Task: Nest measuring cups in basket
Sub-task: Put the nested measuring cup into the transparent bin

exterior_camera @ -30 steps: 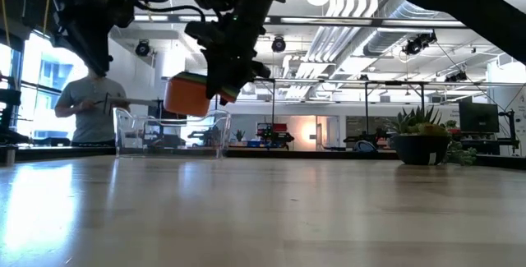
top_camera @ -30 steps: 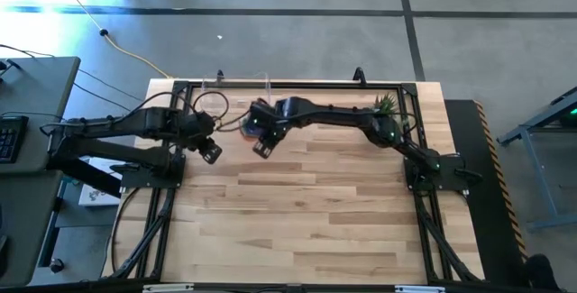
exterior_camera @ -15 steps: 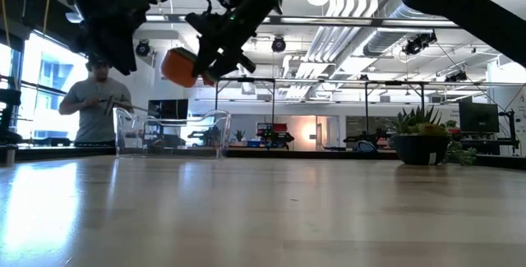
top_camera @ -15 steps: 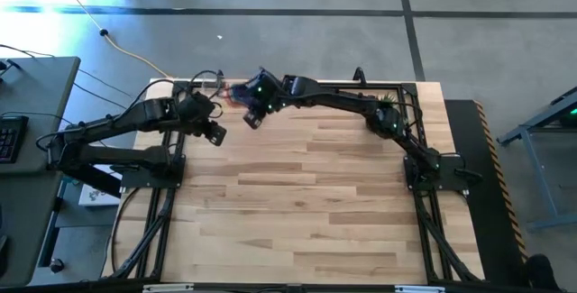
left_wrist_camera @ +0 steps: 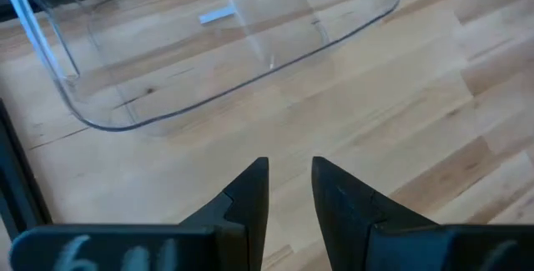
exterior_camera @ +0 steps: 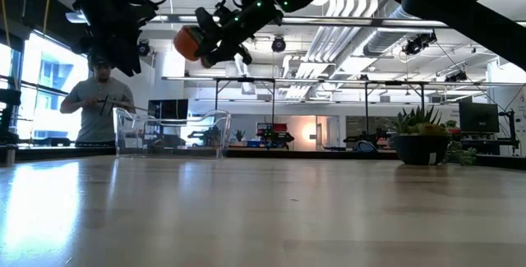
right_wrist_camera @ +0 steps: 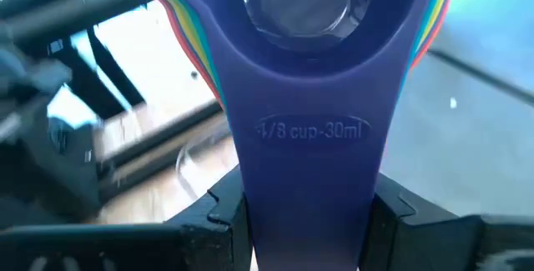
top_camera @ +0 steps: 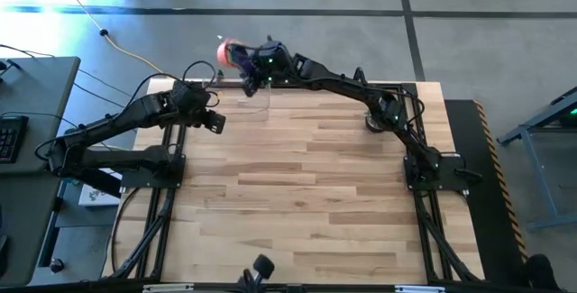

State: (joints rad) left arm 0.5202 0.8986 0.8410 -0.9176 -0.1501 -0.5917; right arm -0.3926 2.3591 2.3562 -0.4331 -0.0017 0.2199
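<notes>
The measuring cups (right_wrist_camera: 300, 21) are nested in one stack, purple innermost, with rainbow rims and an orange-red outermost cup (exterior_camera: 187, 43). My right gripper (right_wrist_camera: 309, 221) is shut on the stack, high in the air over the table's far edge (top_camera: 227, 52). The clear basket (left_wrist_camera: 225, 54) stands on its bottom at the far left of the table (top_camera: 243, 96), below the stack (exterior_camera: 173, 134). My left gripper (left_wrist_camera: 289, 188) hovers just near of the basket (top_camera: 213, 120), its fingers a narrow gap apart and touching nothing. My right gripper pinches the stacked flat handles between its two fingers; the purple handle marked 1/8 cup (right_wrist_camera: 313, 138) faces the camera. One finger (right_wrist_camera: 221, 208) shows on each side of the handles, lying across them. The stack is lifted clear and tilted, its bowls pointing away from the gripper.
A potted plant (exterior_camera: 419, 140) stands at the table's far right, partly behind the right arm in the high view. A person (exterior_camera: 97, 103) stands beyond the far edge, behind the basket. Bare wooden table (top_camera: 306, 203) spreads toward the near side.
My right gripper has risen from around the height of the basket's rim to well above it, moving toward the far left edge and tipping the stack from hanging down to pointing sideways. My left gripper has moved up and toward the far edge, closer to the basket.
</notes>
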